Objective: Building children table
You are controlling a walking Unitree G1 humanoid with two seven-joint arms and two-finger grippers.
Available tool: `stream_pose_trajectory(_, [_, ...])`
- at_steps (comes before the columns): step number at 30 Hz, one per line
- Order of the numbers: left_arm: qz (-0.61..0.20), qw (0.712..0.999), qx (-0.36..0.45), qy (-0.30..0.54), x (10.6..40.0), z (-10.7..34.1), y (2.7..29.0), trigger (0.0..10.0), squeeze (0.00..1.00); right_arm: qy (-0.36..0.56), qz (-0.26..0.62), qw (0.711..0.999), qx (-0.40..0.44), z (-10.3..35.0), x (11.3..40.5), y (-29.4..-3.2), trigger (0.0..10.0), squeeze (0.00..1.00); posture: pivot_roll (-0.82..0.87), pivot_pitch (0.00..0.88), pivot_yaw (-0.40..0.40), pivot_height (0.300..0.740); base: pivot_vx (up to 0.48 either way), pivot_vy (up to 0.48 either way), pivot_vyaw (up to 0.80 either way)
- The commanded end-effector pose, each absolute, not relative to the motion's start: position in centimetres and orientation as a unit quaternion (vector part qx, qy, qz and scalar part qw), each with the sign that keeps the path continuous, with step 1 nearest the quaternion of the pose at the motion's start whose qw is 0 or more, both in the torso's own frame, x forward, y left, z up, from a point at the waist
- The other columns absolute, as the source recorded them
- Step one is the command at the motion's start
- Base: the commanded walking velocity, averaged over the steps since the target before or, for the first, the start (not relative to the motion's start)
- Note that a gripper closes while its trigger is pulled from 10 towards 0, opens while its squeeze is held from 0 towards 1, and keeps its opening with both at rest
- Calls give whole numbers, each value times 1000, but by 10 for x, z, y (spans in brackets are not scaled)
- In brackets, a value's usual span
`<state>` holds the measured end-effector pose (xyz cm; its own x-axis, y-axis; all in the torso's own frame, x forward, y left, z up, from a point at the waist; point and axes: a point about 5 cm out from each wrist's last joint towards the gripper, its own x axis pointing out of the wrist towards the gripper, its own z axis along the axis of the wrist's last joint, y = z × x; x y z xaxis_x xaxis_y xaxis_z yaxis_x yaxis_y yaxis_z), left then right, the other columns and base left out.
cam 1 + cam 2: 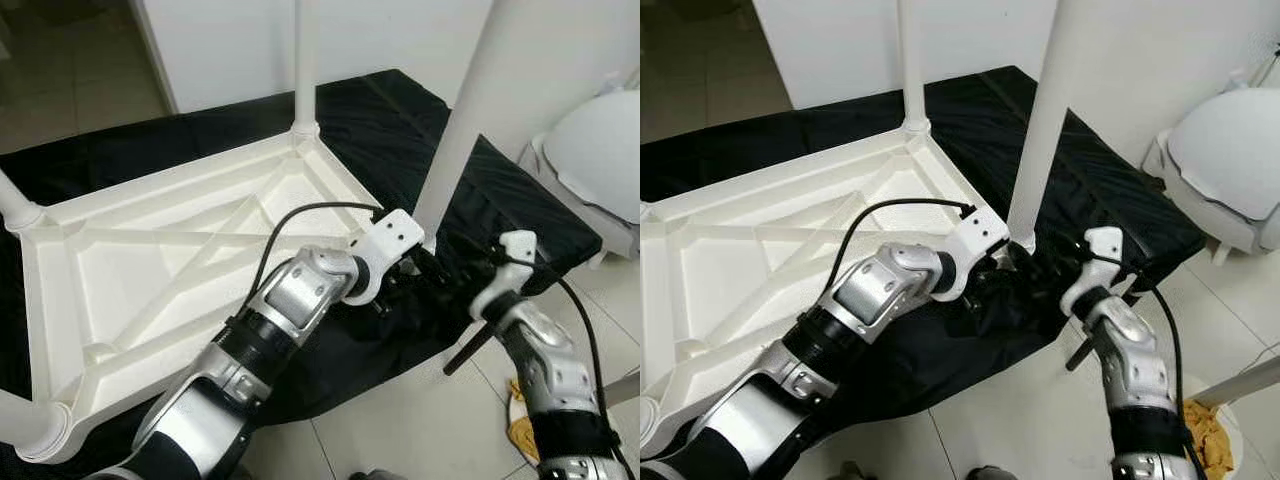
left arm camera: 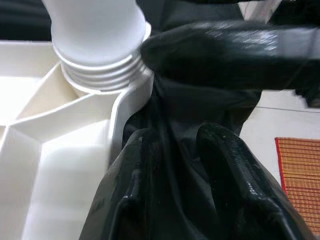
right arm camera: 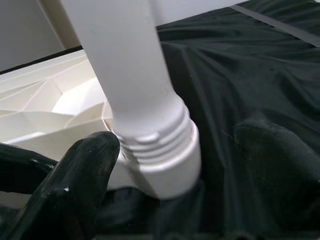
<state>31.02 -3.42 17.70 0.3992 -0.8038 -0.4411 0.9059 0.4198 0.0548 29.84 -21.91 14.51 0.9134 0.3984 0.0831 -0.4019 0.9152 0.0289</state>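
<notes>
I see both grippers at the near right leg (image 1: 455, 130) of the upturned white table (image 1: 150, 270); left gripper (image 2: 195, 150) jaws apart, right gripper (image 3: 185, 155) jaws apart around the leg's base.

I see both arms reaching to the base of the near table leg (image 1: 1040, 120) on the upturned tabletop (image 1: 770, 250), over black cloth (image 1: 1090, 180).

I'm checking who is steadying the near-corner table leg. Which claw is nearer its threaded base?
Right. The right claw sits right against the leg's threaded base; the left claw is slightly off to the side.
</notes>
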Motion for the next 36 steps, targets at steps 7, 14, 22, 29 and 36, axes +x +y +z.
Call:
stream_pose_trajectory(7, [-457,853,169,186,317,168,-38,10000,0,-58,187,980,26,154,291,-232,10000,0,-160,100,62,740,0,0,0])
stream_pose_trajectory(14, [-459,865,149,137,321,196,-34,10000,1000,-50,189,980,25,149,286,-234,10000,0,-150,100,60,740,0,0,0])
stream_pose_trajectory(22, [-458,863,170,128,322,202,-29,10000,0,-45,184,982,18,150,283,-240,10000,0,-153,96,64,740,0,0,0])
stream_pose_trajectory(29, [-448,859,192,156,324,181,-30,10000,0,-49,177,983,11,153,283,-241,10000,0,-162,95,70,740,0,0,0])
stream_pose_trajectory(36, [-414,862,217,198,327,149,-27,10000,0,-48,174,984,10,152,282,-241,10000,0,-169,93,76,740,0,0,0])
